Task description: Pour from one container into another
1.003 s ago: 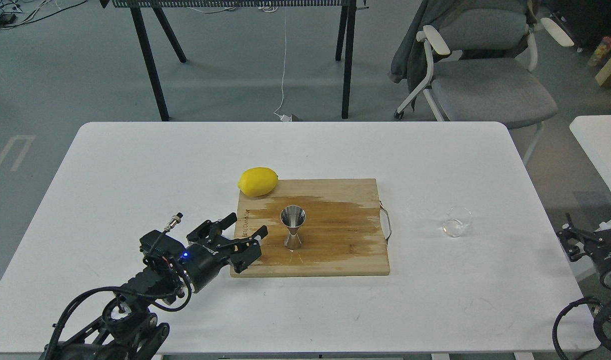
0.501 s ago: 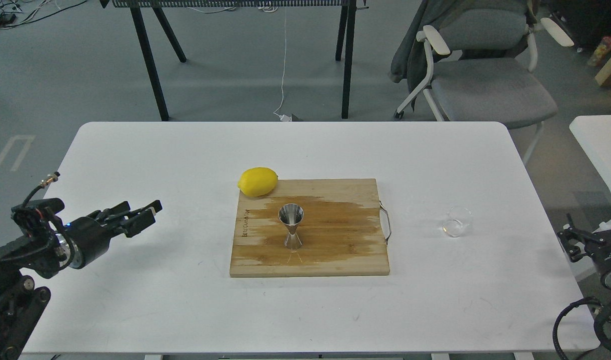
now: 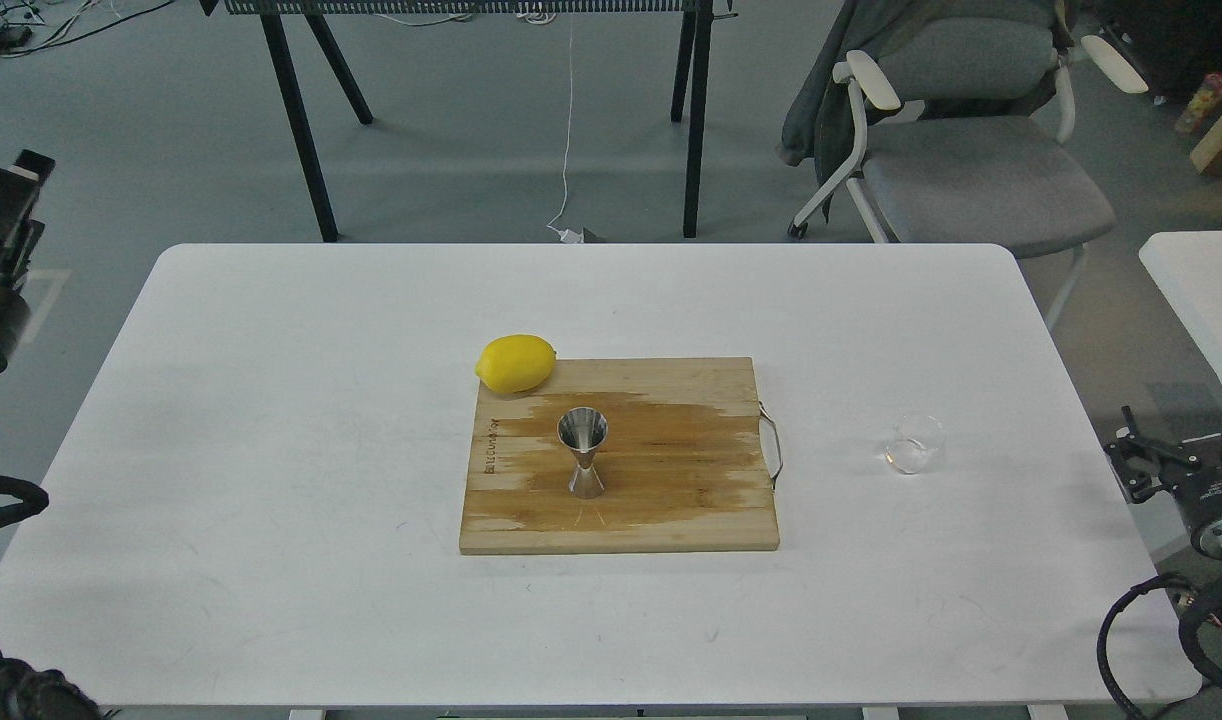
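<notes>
The small clear glass cup [image 3: 915, 443] stands upright on the white table [image 3: 271, 400], to the right of the wooden cutting board [image 3: 671, 500]. On the board's left half the shiny steel hourglass jigger [image 3: 583, 453] stands upright. My left gripper [image 3: 13, 195] is raised at the far left edge, off the table and well away from both; it looks dark and its fingers cannot be told apart. At the right edge, beyond the table's side and right of the cup, my right gripper [image 3: 1131, 455] stands open with nothing in it.
A yellow lemon [image 3: 516, 362] rests at the board's back left corner. The board has a metal handle [image 3: 771, 445] on its right side and a dark wet patch. A grey chair [image 3: 971, 150] and black table legs [image 3: 296, 130] stand behind the table.
My left arm has pulled back from beside the board, leftward and upward, to the view's left edge. The jigger, cup and lemon have stayed put. The right arm has barely moved.
</notes>
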Robot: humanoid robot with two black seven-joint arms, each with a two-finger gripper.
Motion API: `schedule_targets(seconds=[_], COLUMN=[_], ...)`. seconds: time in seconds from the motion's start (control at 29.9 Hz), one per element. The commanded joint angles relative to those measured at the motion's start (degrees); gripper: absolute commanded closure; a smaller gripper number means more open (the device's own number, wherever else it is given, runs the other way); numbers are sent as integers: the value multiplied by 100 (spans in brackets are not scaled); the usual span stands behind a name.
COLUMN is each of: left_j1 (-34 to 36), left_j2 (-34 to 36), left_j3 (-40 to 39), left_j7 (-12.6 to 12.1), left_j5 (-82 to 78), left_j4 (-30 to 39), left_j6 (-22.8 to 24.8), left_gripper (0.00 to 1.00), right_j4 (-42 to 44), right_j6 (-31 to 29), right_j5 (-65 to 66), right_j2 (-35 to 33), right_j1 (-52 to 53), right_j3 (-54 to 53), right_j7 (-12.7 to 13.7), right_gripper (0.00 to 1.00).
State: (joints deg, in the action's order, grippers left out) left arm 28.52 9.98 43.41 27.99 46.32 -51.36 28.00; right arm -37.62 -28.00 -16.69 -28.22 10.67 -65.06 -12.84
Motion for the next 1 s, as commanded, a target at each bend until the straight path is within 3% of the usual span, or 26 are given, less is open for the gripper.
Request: schedule_targets(seconds=[0.0,0.13,0.27,0.4,0.53,0.7,0.77,0.87,0.97], left_j1=[1101,1779,2061,2413,2501,2457,2448,2457,2475], left_j2=[-110,-40,-101,-145,-154,-381,-514,-646,-681], left_j3=[-1464,-2905,-4347,-5157,-5220,-5159,-5141,-5141,-5150], left_j7=[1,1,1,1,1,-943,-1155,-1147,-1016], left_j5=[-9,-18,-9,-1,-1,-18,-27,-88,-97], left_j4=[1212,2243,2577,2938,3254,3492,3484,3483,3431], left_j6=[0,0,0,0,0,0,0,0,0], left_gripper=[5,5,4,4,4,3,3,0,0], right_j4=[1,18,18,9,1,-17,-17,-8,-69], right_j6=[0,0,0,0,0,0,0,0,0], right_j5=[8,8,16,25,34,34,34,-10,-80], right_j2=[1,-25,-25,1,10,10,1,1,-16], right_j1=[58,110,110,110,137,163,216,356,418], right_j3=[2,11,11,19,20,98,177,292,283], right_j7=[19,28,28,28,54,106,124,247,589], right_gripper=[0,0,0,0,0,0,0,0,0])
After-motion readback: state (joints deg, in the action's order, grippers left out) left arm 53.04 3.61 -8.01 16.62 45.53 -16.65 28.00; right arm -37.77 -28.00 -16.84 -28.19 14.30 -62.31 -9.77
